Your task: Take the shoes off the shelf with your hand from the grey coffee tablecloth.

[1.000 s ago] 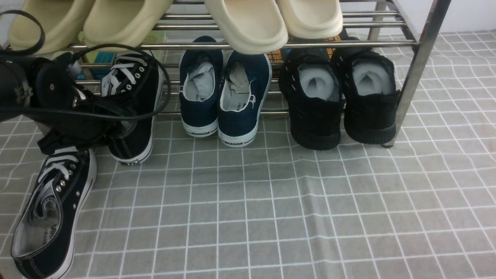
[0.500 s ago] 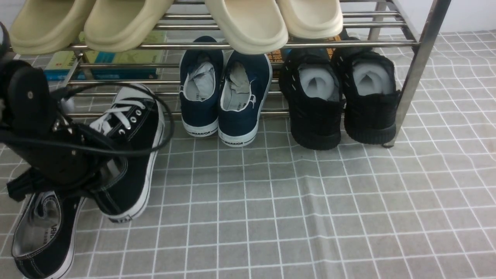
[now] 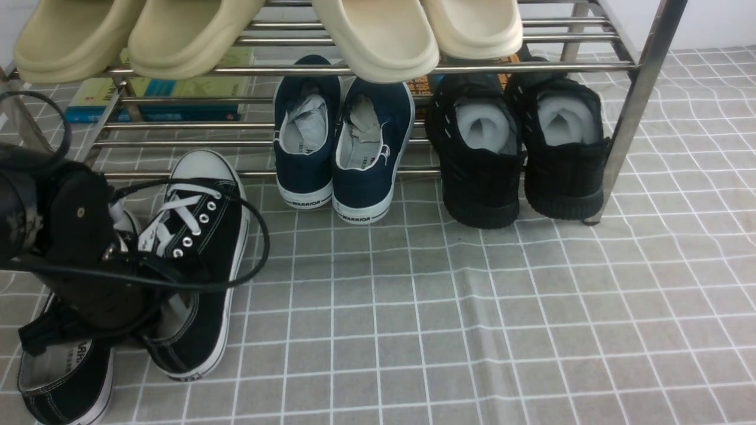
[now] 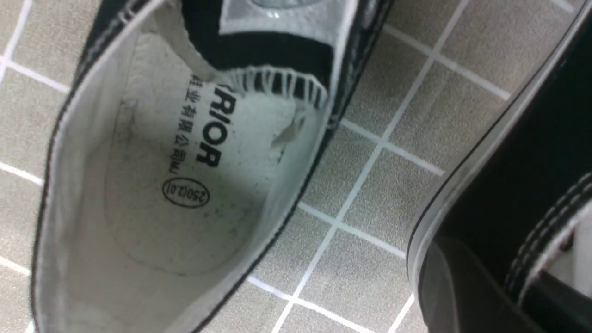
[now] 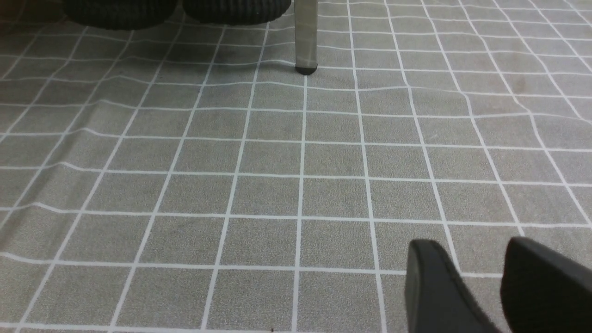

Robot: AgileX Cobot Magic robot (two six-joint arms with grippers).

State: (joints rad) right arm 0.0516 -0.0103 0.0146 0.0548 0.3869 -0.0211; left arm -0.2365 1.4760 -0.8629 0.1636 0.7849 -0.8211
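One black canvas sneaker [image 3: 207, 248] with white laces and toe cap is partly off the shelf [image 3: 354, 69], its heel over the grey coffee tablecloth [image 3: 472, 324] and its toe still over the lower tier's front bar. My left gripper [image 3: 162, 310], black with a looping cable, is shut on the side wall near its heel. In the left wrist view the gripper [image 4: 508, 291] has one finger [image 4: 462, 286] outside that sneaker [image 4: 522, 185]. The other sneaker [image 3: 65, 378] lies on the cloth beside it, partly hidden by the gripper; its white insole [image 4: 185, 185] shows. My right gripper [image 5: 474, 249] is open and empty above bare cloth.
A navy slip-on pair [image 3: 342, 147] and an all-black knit pair [image 3: 520, 147] sit on the lower tier. Cream slippers [image 3: 378, 35] lie on the upper tier. Books [image 3: 153, 97] lie behind the rack. The rack's right leg [image 5: 305, 37] stands on the cloth.
My left gripper has drawn the held sneaker partly off the lower tier, toward the front and down toward the cloth beside the other sneaker. The other shoes have not moved.
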